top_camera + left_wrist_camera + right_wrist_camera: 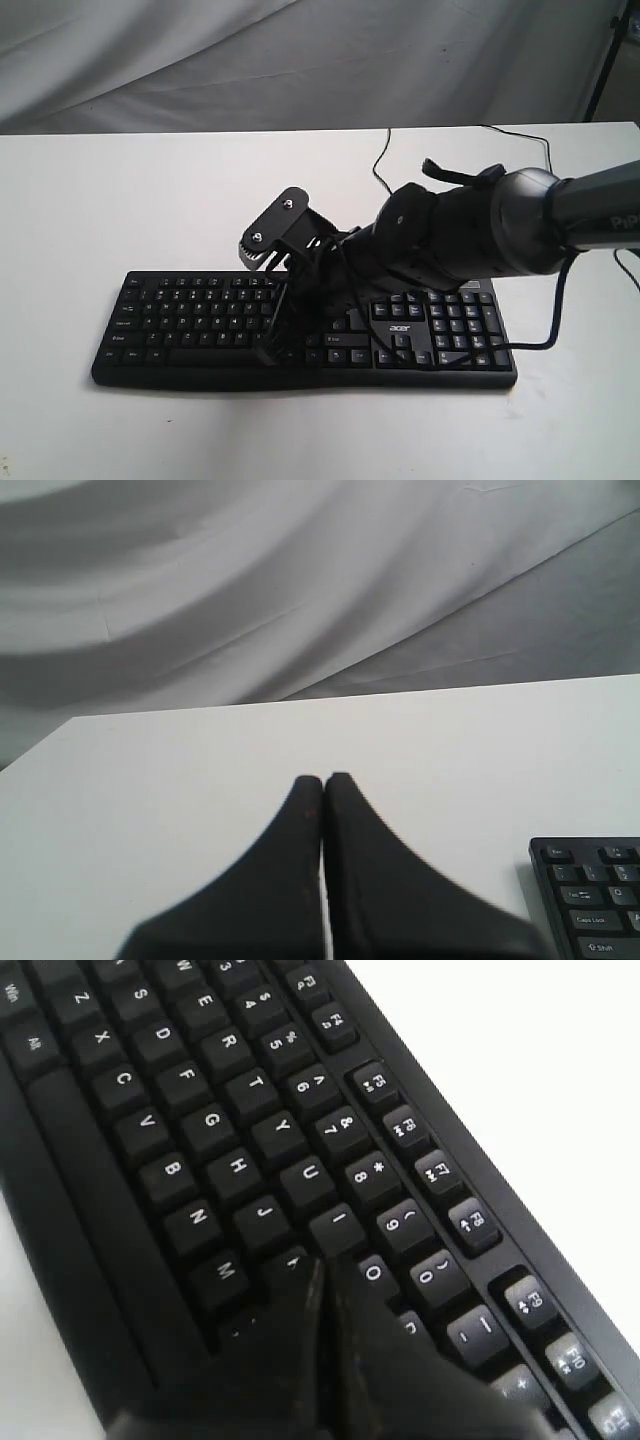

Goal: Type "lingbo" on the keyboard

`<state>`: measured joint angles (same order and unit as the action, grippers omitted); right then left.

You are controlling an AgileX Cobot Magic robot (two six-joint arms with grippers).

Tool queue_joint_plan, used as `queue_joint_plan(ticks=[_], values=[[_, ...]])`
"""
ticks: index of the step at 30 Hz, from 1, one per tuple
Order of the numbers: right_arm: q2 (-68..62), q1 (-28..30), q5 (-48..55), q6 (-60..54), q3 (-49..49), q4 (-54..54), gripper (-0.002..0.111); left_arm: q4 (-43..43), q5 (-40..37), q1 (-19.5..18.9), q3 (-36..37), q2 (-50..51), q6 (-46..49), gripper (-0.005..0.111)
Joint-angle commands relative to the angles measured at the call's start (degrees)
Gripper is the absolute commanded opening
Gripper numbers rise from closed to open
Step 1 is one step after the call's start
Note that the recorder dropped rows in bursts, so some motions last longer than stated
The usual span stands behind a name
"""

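Keyboard (200,320) lies flat, mid-table. On it, our right gripper (322,1278) has its fingers pressed together into one narrow tip, which we judge lets it strike a single key. The tip sits low just beside the I key (338,1222) and O key (372,1272); the key beneath is hidden. Our left gripper (322,782), likewise closed, hangs over bare table (200,780) off the Caps Lock key (590,920) end, clear of the typing. Near the number pad we read a white acer logo (399,326).
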<state>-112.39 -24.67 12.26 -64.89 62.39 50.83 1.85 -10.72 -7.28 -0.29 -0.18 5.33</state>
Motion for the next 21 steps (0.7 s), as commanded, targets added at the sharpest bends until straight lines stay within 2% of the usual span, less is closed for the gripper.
queue_joint_plan(ticks=[1,21], values=[[-0.49,0.19,-0.89,-1.12,-0.24,1.36,0.000,-0.03,0.36,0.22,0.29,0.18,-0.16,0.001],[-2.81,-2.03,-4.08,-5.42,-0.24,1.38,0.000,-0.03,0.36,0.22,0.29,0.18,-0.16,0.001]])
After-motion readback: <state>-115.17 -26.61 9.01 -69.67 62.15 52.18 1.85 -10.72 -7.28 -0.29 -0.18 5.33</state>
